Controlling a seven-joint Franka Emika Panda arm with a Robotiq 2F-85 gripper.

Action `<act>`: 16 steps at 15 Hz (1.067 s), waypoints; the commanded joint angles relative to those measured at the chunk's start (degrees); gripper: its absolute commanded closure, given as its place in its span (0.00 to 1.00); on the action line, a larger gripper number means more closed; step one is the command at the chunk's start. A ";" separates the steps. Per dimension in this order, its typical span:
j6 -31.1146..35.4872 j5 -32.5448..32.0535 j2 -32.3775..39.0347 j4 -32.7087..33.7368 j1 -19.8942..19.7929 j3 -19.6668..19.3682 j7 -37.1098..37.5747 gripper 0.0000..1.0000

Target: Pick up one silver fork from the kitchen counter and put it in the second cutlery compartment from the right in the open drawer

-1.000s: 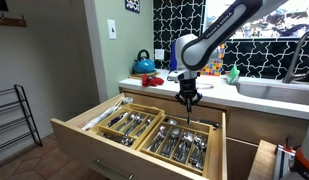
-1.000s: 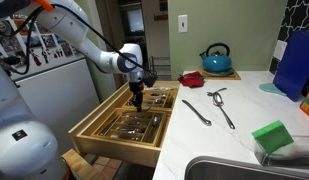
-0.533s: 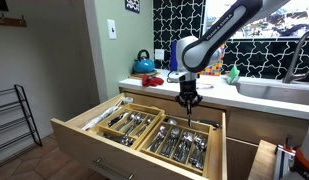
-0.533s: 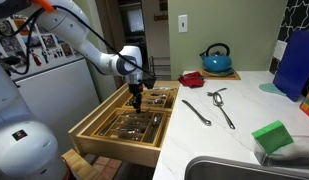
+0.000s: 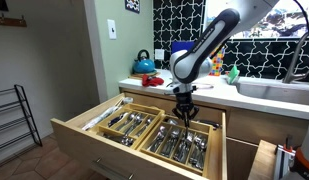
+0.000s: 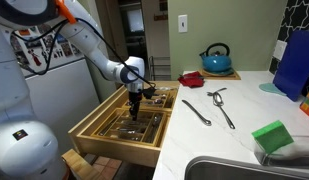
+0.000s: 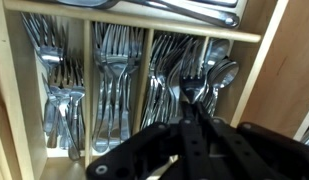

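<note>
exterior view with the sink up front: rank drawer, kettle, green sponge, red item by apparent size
1. drawer, by far the largest.
2. green sponge and kettle look about alike. The sponge sits much nearer the camera, so I won't rank them.
3. red item beside the kettle, smallest.

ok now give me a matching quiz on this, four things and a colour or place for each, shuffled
Things:
1 kettle
2 sponge
3 gripper
4 counter cutlery

Colour or place:
a green
b over the drawer
c silver
d blue

Pairs: 1-d, 2-a, 3-b, 4-c
</note>
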 commanded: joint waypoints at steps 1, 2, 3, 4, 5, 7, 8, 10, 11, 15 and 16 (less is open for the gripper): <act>-0.64 2.25 5.03 2.90 -0.34 1.44 0.99 0.97; -0.96 2.46 6.06 3.43 -0.49 1.79 1.16 0.97; -1.10 2.48 7.02 3.94 -0.64 2.04 1.52 0.97; -1.28 2.23 7.99 4.36 -0.77 2.23 2.08 0.97; -1.47 1.96 8.80 4.74 -0.89 2.40 2.64 0.97; -1.93 1.73 10.36 5.56 -1.14 2.65 3.50 0.97; -2.07 1.72 11.05 5.97 -1.27 2.77 3.77 0.97; -2.35 1.59 12.13 6.76 -1.50 3.05 4.24 0.97; -2.60 1.53 12.67 7.23 -1.57 3.15 4.51 0.97; -4.37 1.10 14.69 9.35 -1.77 3.33 5.94 0.97; -5.01 1.03 15.13 9.86 -1.78 3.36 6.36 0.97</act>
